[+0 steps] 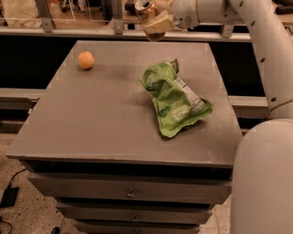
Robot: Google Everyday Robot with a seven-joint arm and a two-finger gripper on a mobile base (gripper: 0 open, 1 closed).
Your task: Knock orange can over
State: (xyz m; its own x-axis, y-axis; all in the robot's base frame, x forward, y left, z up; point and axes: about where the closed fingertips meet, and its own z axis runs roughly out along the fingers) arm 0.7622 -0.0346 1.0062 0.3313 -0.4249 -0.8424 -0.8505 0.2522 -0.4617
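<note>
The orange can [145,7], coppery brown with a silver top, is at the top edge of the camera view, tilted and lifted above the far edge of the grey table [100,119]. My gripper [157,23] reaches in from the right on the white arm [258,43] and is shut on the can, with its pale fingers [160,22] wrapped round the can's lower part. The bottom of the can shows below the fingers.
A round orange fruit [85,60] lies at the table's far left. A crumpled green snack bag [176,98] lies right of centre. A rail [91,32] runs behind the table. Drawers [130,192] sit under the tabletop. My white body [263,178] fills the lower right.
</note>
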